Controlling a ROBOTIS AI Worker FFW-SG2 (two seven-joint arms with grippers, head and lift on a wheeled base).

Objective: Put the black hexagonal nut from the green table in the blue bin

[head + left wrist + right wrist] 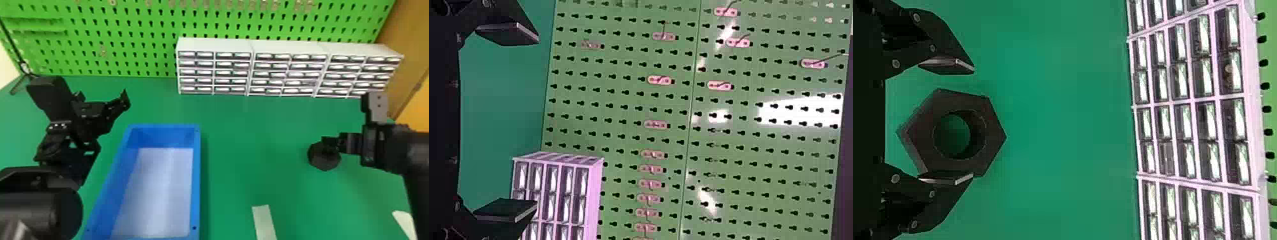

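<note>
In the head view my right gripper [333, 144] is at the black hexagonal nut [324, 161], which is on the green table [242, 134] right of the blue bin [196, 178]. Seen from the right wrist, the open right gripper [972, 123] has the nut [923, 135] between its fingers. A gap separates one finger from the nut; the other overlaps its edge, and contact there is unclear. My left gripper [103, 102] is above the table, left of the bin's far end. In the left wrist view, the left gripper [536, 122] is open with nothing between its fingers.
White drawer cabinets [287, 48] line the table's back, before a green pegboard [127, 28]. A pale strip [264, 221] lies near the front, right of the bin. Another pale piece [404, 221] is at the front right, beside the right arm.
</note>
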